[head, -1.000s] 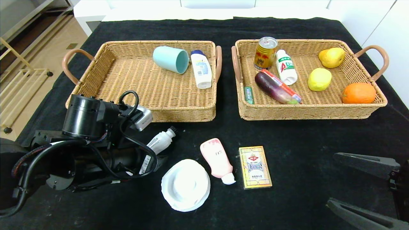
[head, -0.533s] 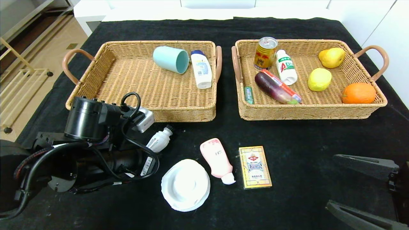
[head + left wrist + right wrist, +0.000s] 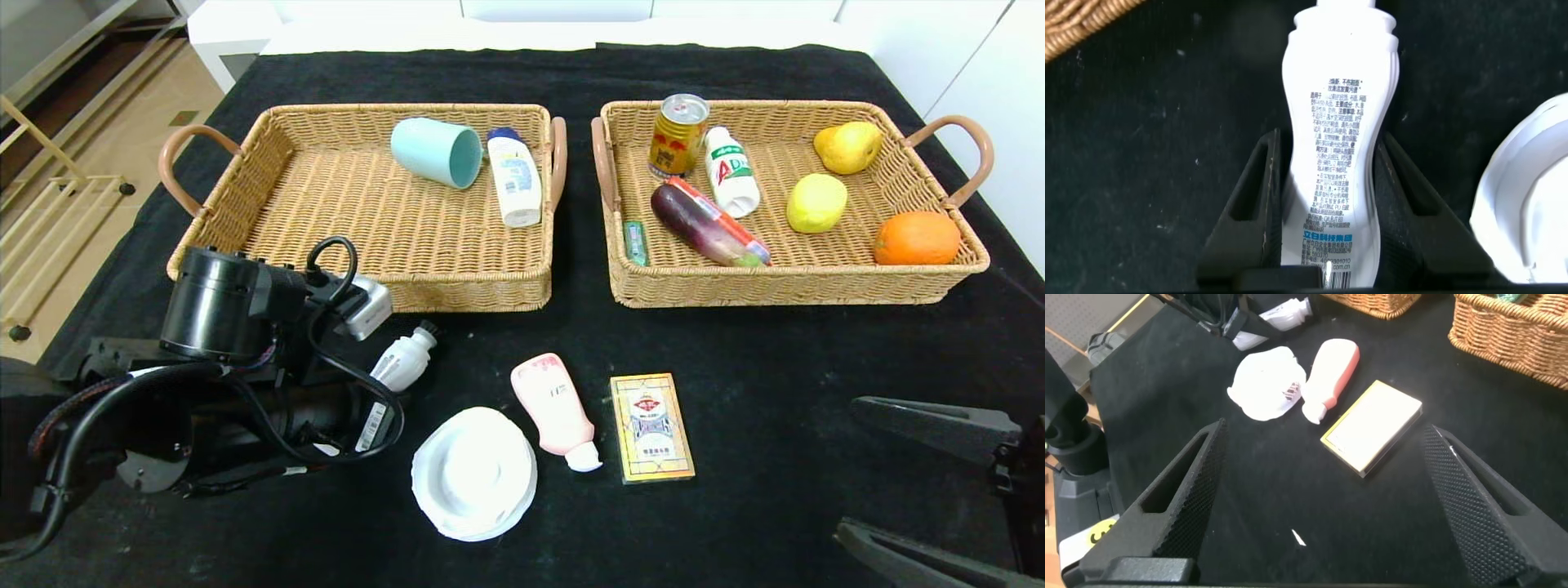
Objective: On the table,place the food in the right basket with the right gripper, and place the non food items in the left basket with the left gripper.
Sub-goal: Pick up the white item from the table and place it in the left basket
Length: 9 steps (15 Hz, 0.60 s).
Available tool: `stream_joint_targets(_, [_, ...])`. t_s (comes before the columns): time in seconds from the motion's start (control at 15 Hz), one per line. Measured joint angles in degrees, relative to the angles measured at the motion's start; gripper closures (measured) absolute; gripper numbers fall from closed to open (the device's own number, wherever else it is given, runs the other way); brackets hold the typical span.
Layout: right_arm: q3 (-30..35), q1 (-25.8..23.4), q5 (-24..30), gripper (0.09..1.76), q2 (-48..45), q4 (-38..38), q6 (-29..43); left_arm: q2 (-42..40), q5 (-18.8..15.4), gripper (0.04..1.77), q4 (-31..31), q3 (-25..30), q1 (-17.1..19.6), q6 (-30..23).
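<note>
1. Now I have the left tool closed on the white bottle; in the left wrist view both black fingers press against the bottle's label section, one on each side.
2. That white bottle lies on the black desk just in front of the left basket, near that basket's front wall and towards its right half. I cannot tell whether it is clear of the cloth yet.
3. Its long axis runs along the tool's reach: base deep between the fingers, capped end pointing out towards the left basket. So the grip crosses the narrow waist, which I judge a sound hold.
4. The move I expect turns on this: the left basket sits straight beyond the bottle's cap, so a lift over the front wall and a short carry forward should do. The wall is the thing to clear.
5. Also in front of the left basket, further to its right, lie a white plate, a pink bottle and a card box, all non-food and still out on the desk.
6. The right tool hangs wide open and empty in front of the right basket, idle.
</note>
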Motion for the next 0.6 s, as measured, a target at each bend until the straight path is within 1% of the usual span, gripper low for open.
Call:
stream_joint_targets(0.33, [-0.1,0.0,0.0,0.14,-0.1,0.1,0.0,-5.6,-0.4,1.14,0.8,0.6,-0.6,-0.2])
stream_joint_targets(0.47, [0.0,0.0,0.0,0.14,-0.1,0.1,0.0,-8.8,-2.0,1.15,0.7,1.1,-0.7,-0.4])
stream_joint_targets(0.6, [0.0,0.0,0.0,0.14,0.0,0.1,0.0,-11.7,-4.9,1.15,0.4,1.8,-0.3,-0.6])
